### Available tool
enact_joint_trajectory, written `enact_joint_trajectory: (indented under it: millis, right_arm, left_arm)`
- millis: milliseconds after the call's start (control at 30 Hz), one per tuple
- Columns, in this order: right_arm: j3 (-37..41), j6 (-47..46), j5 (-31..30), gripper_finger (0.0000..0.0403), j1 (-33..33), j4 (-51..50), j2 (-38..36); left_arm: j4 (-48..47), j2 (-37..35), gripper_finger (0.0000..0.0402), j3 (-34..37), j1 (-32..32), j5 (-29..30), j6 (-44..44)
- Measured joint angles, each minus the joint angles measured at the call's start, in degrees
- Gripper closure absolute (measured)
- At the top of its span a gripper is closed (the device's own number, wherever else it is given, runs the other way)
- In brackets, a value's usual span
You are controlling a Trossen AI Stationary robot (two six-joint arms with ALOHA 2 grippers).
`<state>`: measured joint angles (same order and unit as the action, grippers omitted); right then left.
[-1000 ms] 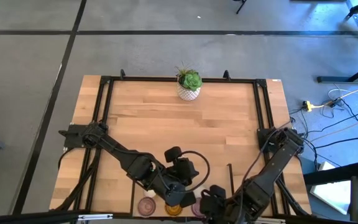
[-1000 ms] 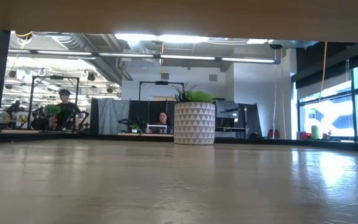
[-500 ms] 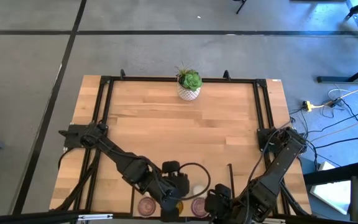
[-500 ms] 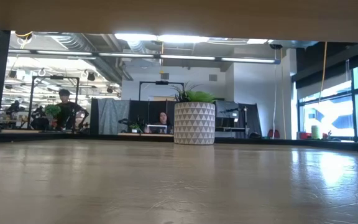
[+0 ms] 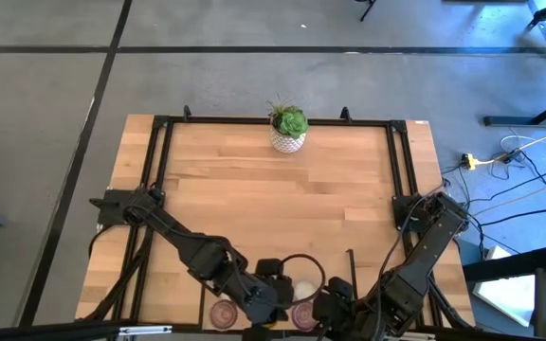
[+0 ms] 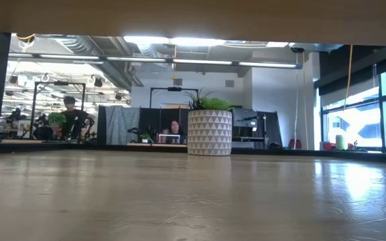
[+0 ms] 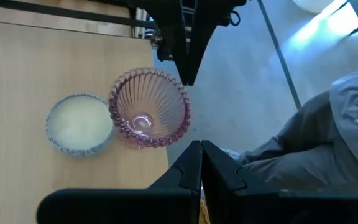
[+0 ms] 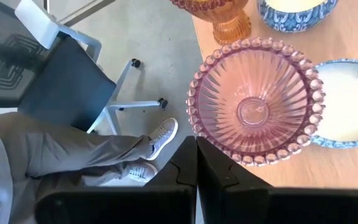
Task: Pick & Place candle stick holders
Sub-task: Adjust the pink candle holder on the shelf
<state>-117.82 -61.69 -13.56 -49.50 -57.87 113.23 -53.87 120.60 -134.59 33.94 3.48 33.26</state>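
A: While both arms sit at the near table (image 5: 282, 199) edge, we see the left gripper (image 7: 199, 149) with fingers (image 7: 182, 171) pressed together, holding nothing. It's above the edge, next to a pink glass holder (image 7: 148, 107).

B: Right side?

A: Right gripper (image 8: 196, 146) likewise, fingers (image 8: 213, 165) together, empty, just beside the other pink glass holder (image 8: 255, 101).

B: Where are the holders?

A: All clustered at the near edge. By the left wrist view, a cream-white holder (image 7: 79, 124) touches the pink one. In the right wrist view we see an amber holder (image 8: 221, 15) and two cream-white ones (image 8: 353, 102) around the pink bowl; the second (image 8: 297, 11) has a blue patterned rim.

B: Top view?

A: Pink holder (image 5: 224, 312) left of the grippers, a cream-white one (image 5: 304, 289) between them. Plant pot (image 5: 288, 131) at the far edge, well apart.

B: Anything else?

A: A person's grey trouser leg (image 8: 55, 155) and a shoe (image 8: 160, 134) beside the table.
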Motion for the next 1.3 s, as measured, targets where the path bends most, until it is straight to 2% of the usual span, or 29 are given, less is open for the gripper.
enact_joint_trajectory:
  millis: [233, 533, 933, 1167, 1300]
  right_arm:
    - [0.0, -0.34, -0.89, 0.0403, 0.0, 0.1, 0.0]
    - [0.0, -0.86, -1.62, 0.0403, 0.03, -0.28, -0.01]
    - [0.02, -0.95, -3.41, 0.0403, 0.68, -1.53, -0.83]
    - [-0.86, -4.17, -12.48, 0.0403, -1.66, -3.73, -1.0]
    - [-0.94, -5.58, -15.23, 0.0403, -2.43, -4.78, -1.07]
  left_arm:
    - [0.17, 1.13, 0.04, 0.15, -0.12, -1.7, -0.13]
    - [-0.11, 2.23, 0.04, 0.16, 0.22, -0.66, -0.2]
    - [-0.37, 2.76, 0.04, 0.16, -0.87, -3.55, -2.43]
    - [-0.94, 2.78, 0.04, 0.16, -1.51, -3.87, -3.06]
    - [-1.09, 2.78, 0.04, 0.17, -1.79, -4.99, -3.23]
